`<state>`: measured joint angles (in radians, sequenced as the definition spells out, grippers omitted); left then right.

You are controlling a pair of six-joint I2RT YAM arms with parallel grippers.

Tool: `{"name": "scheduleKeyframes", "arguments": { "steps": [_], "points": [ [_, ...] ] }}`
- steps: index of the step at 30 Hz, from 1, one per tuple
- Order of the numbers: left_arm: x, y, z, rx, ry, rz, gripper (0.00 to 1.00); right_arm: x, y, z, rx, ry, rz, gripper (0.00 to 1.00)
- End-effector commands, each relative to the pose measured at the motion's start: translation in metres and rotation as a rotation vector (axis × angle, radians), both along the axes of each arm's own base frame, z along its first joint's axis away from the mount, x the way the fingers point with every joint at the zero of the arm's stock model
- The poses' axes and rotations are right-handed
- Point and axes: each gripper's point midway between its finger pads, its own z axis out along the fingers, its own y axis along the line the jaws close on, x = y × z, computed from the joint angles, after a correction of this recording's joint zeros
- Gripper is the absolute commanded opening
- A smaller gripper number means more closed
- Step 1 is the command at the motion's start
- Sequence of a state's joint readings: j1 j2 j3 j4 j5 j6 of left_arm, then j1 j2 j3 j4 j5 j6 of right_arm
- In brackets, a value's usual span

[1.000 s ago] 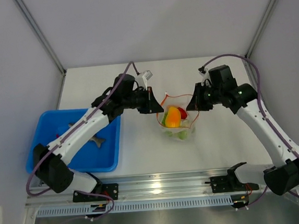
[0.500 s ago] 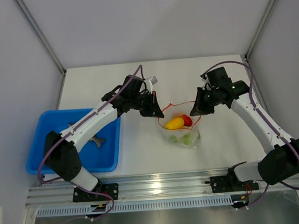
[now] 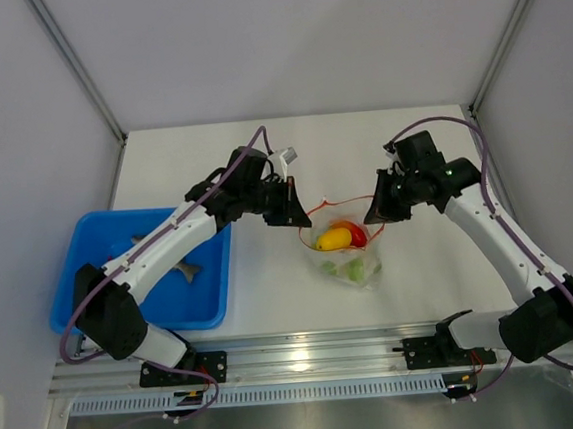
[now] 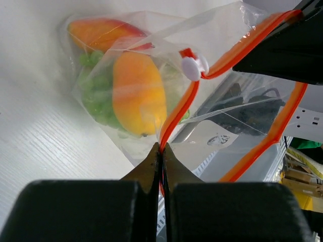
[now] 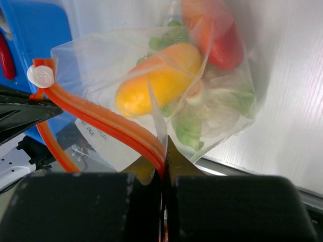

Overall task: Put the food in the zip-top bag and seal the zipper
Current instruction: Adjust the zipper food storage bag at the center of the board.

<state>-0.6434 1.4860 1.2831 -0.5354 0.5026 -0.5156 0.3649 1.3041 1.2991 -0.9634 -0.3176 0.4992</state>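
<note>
The clear zip-top bag [image 3: 348,254] hangs between my two grippers over the white table. Inside it are a yellow lemon-like piece [image 3: 331,238], a red-orange fruit [image 3: 353,231] and green leafy bits [image 3: 343,266]. My left gripper [image 3: 299,215] is shut on the red zipper [image 4: 174,118] at the mouth's left end, close to the white slider [image 4: 194,67]. My right gripper [image 3: 377,213] is shut on the zipper [image 5: 108,123] at the right end. The mouth gapes open between them. A grey fish [image 3: 183,271] lies in the blue tray [image 3: 80,263], and a red chili [image 5: 5,56] shows there too.
The blue tray stands at the left of the table, under my left arm. The aluminium rail [image 3: 309,351] runs along the near edge. Grey walls close in the back and both sides.
Both grippers kept their hold on the bag mouth. The bag sank slightly toward the near edge and the food settled lower in it. My left arm's elbow shifted a little.
</note>
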Motion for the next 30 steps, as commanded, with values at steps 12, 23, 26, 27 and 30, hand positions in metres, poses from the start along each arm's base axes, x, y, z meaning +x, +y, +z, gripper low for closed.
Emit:
{"name": "scheduleKeyframes", "arguments": {
  "steps": [12, 23, 26, 27, 30],
  "points": [
    [0.004, -0.009, 0.026, -0.066, -0.040, -0.009, 0.01, 0.013, 0.021, 0.023, -0.155, -0.124, 0.037, 0.00],
    [0.024, 0.016, 0.037, -0.005, -0.157, 0.134, 0.39, 0.011, 0.024, 0.002, -0.252, -0.145, 0.070, 0.00],
    [0.024, 0.017, 0.027, 0.008, -0.140, 0.124, 0.53, 0.009, 0.024, -0.008, -0.261, -0.119, 0.043, 0.00],
    [0.025, 0.019, 0.029, 0.003, -0.155, 0.131, 0.60, 0.008, 0.027, -0.007, -0.256, -0.137, 0.048, 0.00],
    [0.027, 0.031, 0.051, -0.020, -0.263, 0.170, 0.92, 0.000, 0.039, -0.012, -0.198, -0.116, 0.074, 0.00]
  ]
}}
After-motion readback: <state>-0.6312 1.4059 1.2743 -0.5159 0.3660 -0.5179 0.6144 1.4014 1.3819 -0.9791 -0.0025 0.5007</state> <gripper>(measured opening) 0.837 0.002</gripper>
